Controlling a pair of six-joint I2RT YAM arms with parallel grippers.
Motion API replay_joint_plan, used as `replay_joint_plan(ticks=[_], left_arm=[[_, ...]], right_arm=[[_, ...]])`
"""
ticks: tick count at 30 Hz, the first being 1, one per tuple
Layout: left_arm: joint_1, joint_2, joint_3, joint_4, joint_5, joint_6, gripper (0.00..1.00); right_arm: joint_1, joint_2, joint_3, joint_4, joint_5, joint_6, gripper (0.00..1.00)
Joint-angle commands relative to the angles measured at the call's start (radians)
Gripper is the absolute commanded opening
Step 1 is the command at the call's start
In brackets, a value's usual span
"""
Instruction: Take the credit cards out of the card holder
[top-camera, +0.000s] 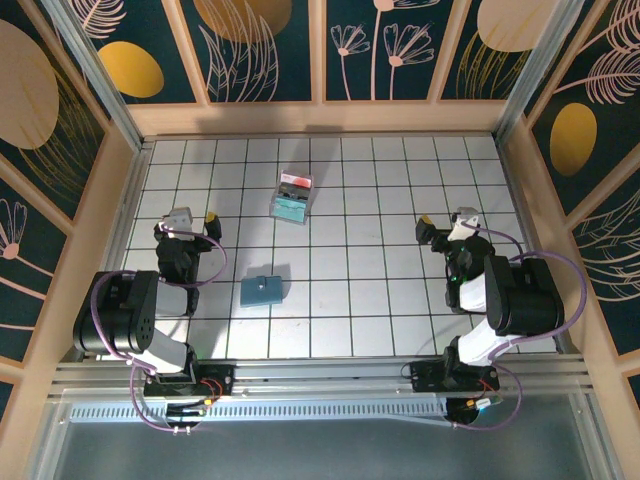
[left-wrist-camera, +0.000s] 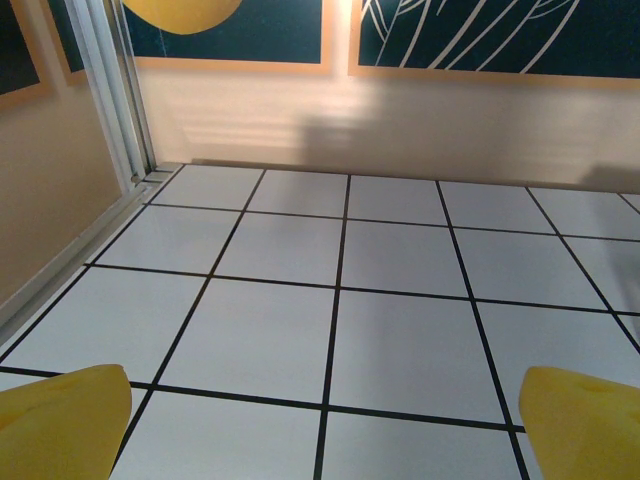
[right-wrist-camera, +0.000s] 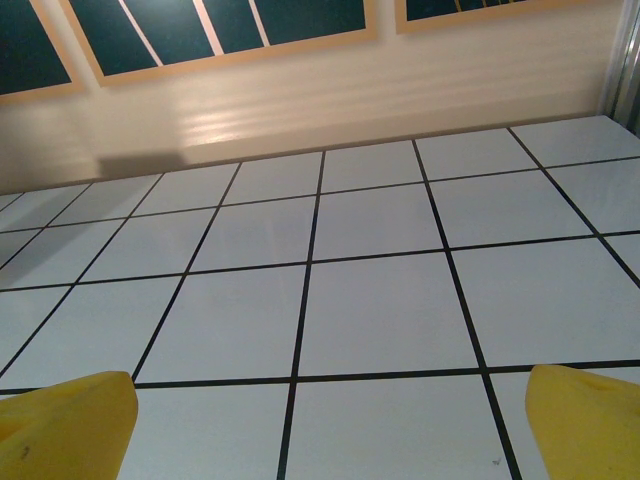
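Card holder (top-camera: 261, 291) lies in top view; left claw (left-wrist-camera: 320, 425), right claw (right-wrist-camera: 325, 425) gape empty.

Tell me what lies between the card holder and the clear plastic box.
Nothing but bare white tiles, seen in the top view, between the card holder and the clear plastic box.

White tiled floor (top-camera: 350, 300) with thin black grid lines, boxed in by pale wooden walls (top-camera: 320, 118). Dark teal panels (top-camera: 270, 50) at 12, 9 and 3 o'clock, painted with golden ovals and fine line-drawn leaves and flowers (each framed in light wood). Slotted grey metal rail (top-camera: 320, 408) along 6 o'clock. Aluminium corner post (left-wrist-camera: 115, 90) at 10 o'clock in the left wrist view. Soft warm glare low on the far wall.
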Motion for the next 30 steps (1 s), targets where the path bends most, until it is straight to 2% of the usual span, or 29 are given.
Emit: replay_joint_plan(ticks=[1,8,12,16,18,21,26,30], left_arm=[[0.005,-0.001,0.010,0.021,0.007,-0.018,0.99],[0.006,-0.024,0.032,-0.031,-0.030,-0.033,0.99],[0.004,-0.103,0.105,-0.227,-0.091,-0.053,0.99],[0.005,-0.206,0.141,-0.386,-0.159,-0.115,0.99],[0.005,-0.260,0.140,-0.442,-0.168,-0.184,0.99],[0.005,-0.324,0.137,-0.529,-0.185,-0.329,0.99],[0.004,-0.454,0.093,-0.700,-0.174,-0.573,0.99],[-0.021,-0.600,0.050,-0.865,-0.169,-0.703,0.99]], right_arm=[[0.001,-0.014,-0.001,0.036,0.008,-0.015,0.99],[0.000,-0.014,-0.001,0.035,0.008,-0.015,0.99],[0.000,-0.020,0.005,0.022,0.012,-0.013,0.99],[0.004,-0.082,0.082,-0.167,0.018,-0.018,0.99],[0.005,-0.107,0.148,-0.307,0.015,-0.021,0.99],[0.018,-0.122,0.204,-0.411,0.031,-0.033,0.99],[0.064,-0.180,0.214,-0.442,0.127,-0.045,0.99],[0.097,-0.234,0.237,-0.488,0.171,-0.024,0.99]])
